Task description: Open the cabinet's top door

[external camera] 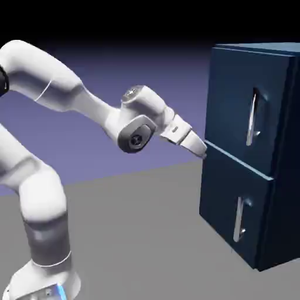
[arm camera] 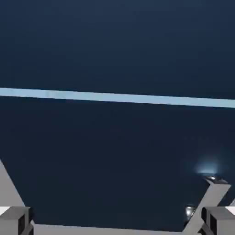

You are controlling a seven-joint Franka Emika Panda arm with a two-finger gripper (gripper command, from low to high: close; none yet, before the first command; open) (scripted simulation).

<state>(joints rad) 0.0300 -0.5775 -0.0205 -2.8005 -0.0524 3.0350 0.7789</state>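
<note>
Cabinet [external camera: 234, 111] doors stood shut before the wide-open, empty jaws; the lower handle [arm camera: 210, 199] lay near one fingertip [arm camera: 218, 220].

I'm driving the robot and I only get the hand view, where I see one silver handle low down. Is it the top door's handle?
Observer: No, the exterior view shows two handles. The top door has its own upright silver one, above the light strip.
Operator: Where is my gripper, then?
Observer: Its fingertips are near the strip's far end from the handles, lower than the top handle.
Operator: Is the top door open yet?
Observer: No, it looks closed, lying flush with the cabinet's front.
</note>
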